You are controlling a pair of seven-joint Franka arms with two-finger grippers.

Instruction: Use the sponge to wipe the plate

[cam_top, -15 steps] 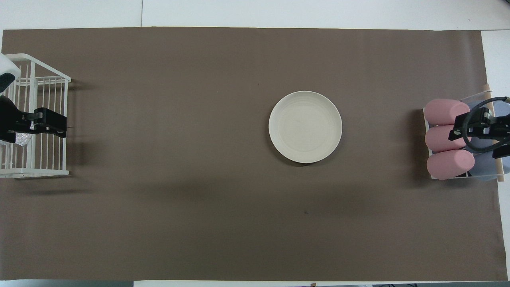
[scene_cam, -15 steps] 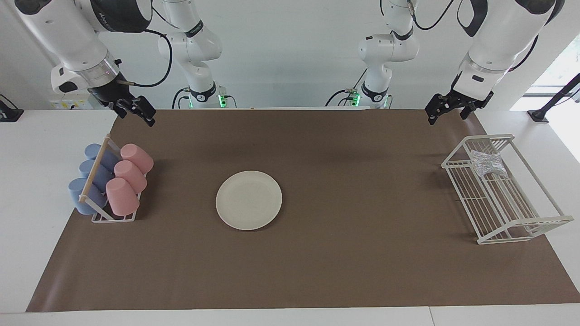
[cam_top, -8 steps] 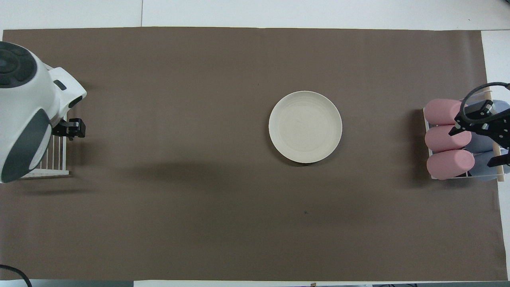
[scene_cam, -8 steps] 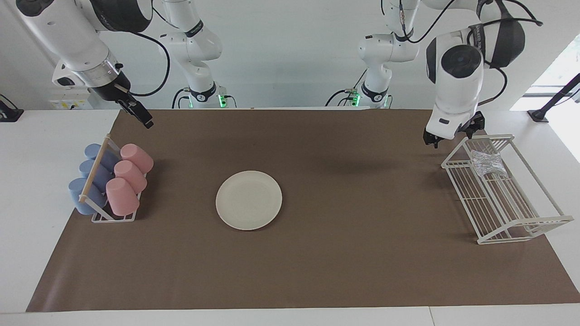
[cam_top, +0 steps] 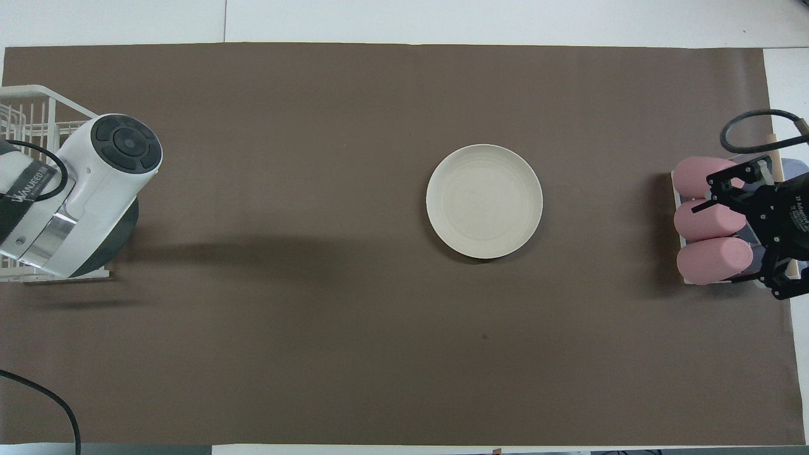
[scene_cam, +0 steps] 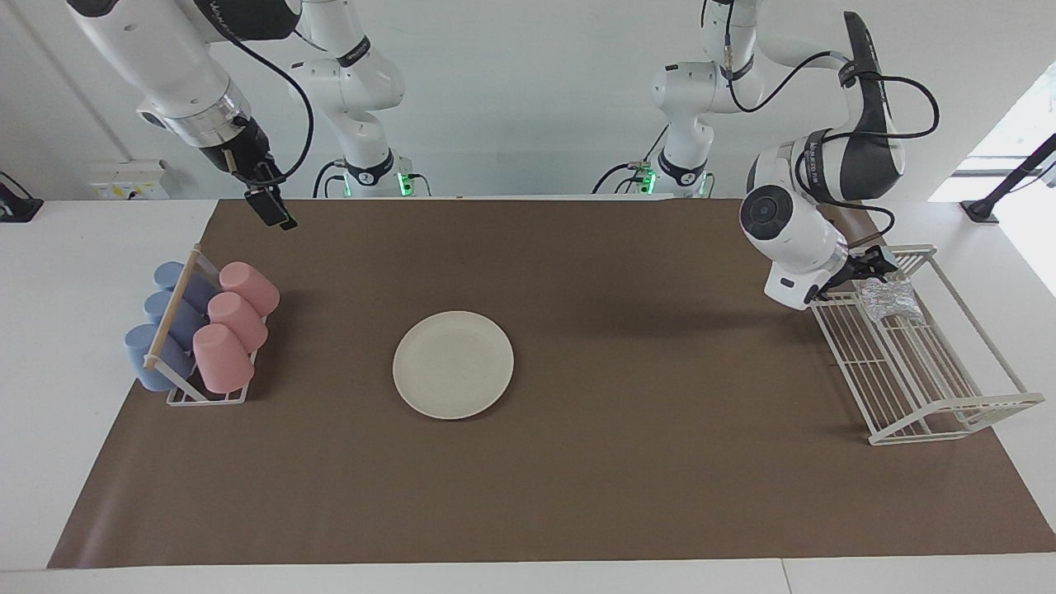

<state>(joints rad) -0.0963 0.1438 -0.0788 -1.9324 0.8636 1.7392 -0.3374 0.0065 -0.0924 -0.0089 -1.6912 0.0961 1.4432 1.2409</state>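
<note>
Approach to the sponge (scene_cam: 889,299) in the wire rack (scene_cam: 924,388): left gripper (scene_cam: 876,266), fingers spread, should straddle it squarely before closing; right gripper (scene_cam: 274,208) waits, likewise spread.

White wall (scene_cam: 528,99), bright window (scene_cam: 1019,124) (daylit), brown mat (scene_cam: 577,462) covering white table (scene_cam: 49,346).

left gripper (scene_cam: 876,266): open, low | right gripper (scene_cam: 276,210): open, raised
</note>
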